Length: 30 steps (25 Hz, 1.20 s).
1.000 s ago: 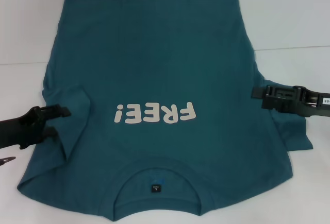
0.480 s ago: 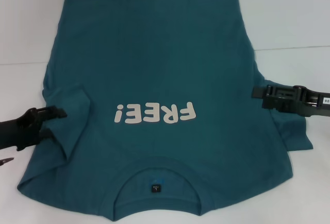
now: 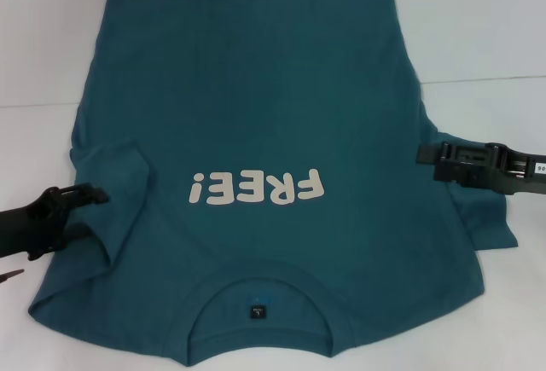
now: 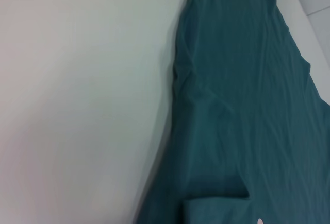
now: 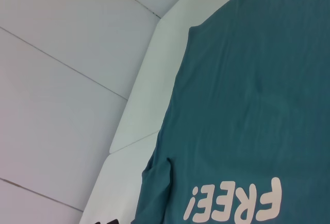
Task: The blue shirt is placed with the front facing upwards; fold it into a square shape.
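Observation:
The blue shirt (image 3: 256, 98) lies flat on the white table (image 3: 478, 21), front up, with its collar (image 3: 256, 290) nearest me and cream "FREE!" lettering (image 3: 256, 188) across the chest. Its left sleeve (image 3: 115, 175) is folded inward onto the body, while the right sleeve (image 3: 490, 217) still spreads outward. My left gripper (image 3: 90, 205) is open at the shirt's left edge, just beside the folded sleeve, holding nothing. Over the shirt's right edge, above the right sleeve, hovers my right gripper (image 3: 431, 156). The wrist views show the shirt (image 4: 247, 105) and its lettering (image 5: 237, 206).
White table surface shows to the left, right and beyond the shirt, with a seam (image 3: 486, 79) crossing it on the right. A small reddish tip (image 3: 10, 277) pokes in at the lower left edge. A tiled wall (image 5: 62, 80) rises behind the table.
My left gripper has drawn back to the left and slightly down, away from the folded sleeve. The right gripper and the shirt have stayed put.

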### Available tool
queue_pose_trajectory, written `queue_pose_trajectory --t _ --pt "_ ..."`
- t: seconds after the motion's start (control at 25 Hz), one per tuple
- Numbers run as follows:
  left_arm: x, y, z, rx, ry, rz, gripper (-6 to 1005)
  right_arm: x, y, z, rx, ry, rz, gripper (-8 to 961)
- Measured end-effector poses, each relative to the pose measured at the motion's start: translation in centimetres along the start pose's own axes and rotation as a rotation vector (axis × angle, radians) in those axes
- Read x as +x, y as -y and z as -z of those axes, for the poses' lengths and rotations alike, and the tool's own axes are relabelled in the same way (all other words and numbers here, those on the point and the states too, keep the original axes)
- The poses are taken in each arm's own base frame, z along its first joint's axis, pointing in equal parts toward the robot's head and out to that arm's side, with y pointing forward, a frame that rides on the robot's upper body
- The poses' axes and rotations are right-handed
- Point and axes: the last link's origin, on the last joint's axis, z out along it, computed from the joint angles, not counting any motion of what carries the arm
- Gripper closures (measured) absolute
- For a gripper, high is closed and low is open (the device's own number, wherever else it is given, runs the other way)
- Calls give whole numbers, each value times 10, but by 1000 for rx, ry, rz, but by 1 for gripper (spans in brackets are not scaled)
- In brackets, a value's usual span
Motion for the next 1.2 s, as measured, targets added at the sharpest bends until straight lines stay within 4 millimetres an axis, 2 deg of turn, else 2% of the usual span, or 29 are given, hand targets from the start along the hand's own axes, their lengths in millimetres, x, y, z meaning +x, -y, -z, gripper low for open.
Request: queue_pose_trajectory --t 0.72,1.04,1.2 --pt "-6 -7 -7 -22 27 14 278 0 1 1 4 2 -2 228" --pt "-18 -27 -15 -112 90 -4 278 1 1 0 2 2 -1 230" --pt "-30 -40 -16 -176 163 -44 278 0 0 0 2 3 0 231"
